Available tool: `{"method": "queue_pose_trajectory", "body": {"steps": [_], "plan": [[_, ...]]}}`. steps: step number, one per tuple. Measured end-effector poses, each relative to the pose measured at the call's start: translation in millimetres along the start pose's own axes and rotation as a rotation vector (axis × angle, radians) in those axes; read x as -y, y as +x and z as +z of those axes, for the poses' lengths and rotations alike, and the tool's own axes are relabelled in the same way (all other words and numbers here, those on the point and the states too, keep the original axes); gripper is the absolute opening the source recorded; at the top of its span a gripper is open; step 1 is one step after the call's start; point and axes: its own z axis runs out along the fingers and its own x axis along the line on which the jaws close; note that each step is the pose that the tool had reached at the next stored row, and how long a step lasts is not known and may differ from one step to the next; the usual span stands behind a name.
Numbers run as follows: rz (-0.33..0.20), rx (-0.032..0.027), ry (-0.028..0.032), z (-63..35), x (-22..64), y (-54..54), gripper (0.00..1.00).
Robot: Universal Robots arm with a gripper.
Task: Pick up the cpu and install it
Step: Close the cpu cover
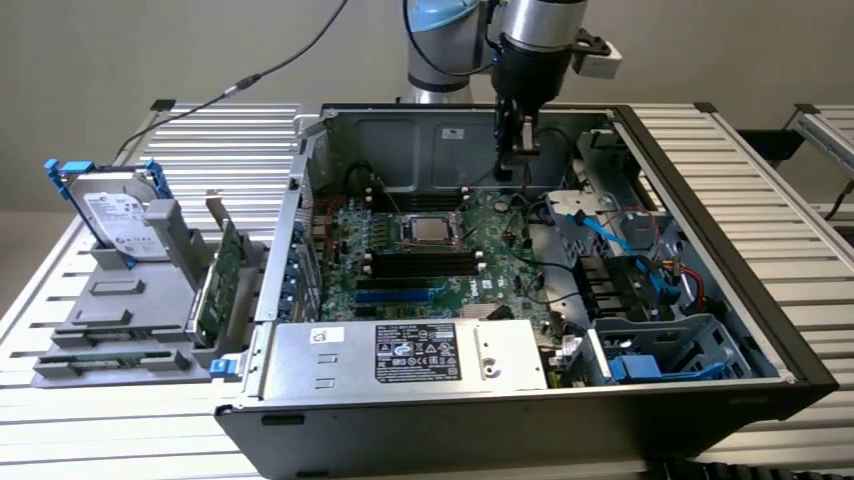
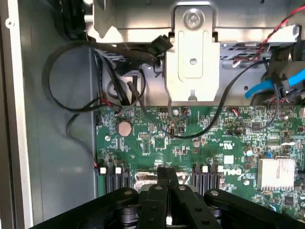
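1. Exterior view: the gripper [image 1: 513,165] hangs over the motherboard's [image 1: 501,262] rear part; the cpu [image 1: 430,230] lies flat in its socket [image 1: 399,231], apart from it, toward the exterior view's left.
2. Wrist view: the fingers [image 2: 161,182] are closed together, holding nothing.

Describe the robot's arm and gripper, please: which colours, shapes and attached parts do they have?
The arm is a silver-grey metal tube with a light blue joint cap. A small white box is mounted beside the wrist. The gripper is black, with a blocky body and two long, slim fingers on black linkage bars.
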Motion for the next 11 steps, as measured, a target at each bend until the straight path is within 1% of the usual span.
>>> {"method": "queue_pose_trajectory", "body": {"steps": [1, 2, 4, 7, 9, 11], "plan": [[0.0, 0.0019, 0.0158, -0.2, -11.3, 0.2, 0.11], [0.0, 0.0044, 0.0204, 0.1, -13.6, 0.3, 0.11], [0.0, 0.0127, 0.0237, 0.8, -16.0, 0.3, 0.11], [-0.002, 0.0227, 0.0249, 3.0, -17.5, 0.3, 0.11], [-0.004, 0.0268, 0.0248, 5.3, -17.7, 0.2, 0.11], [-0.005, 0.0283, 0.0247, 8.7, -17.9, 0.2, 0.11]]}}
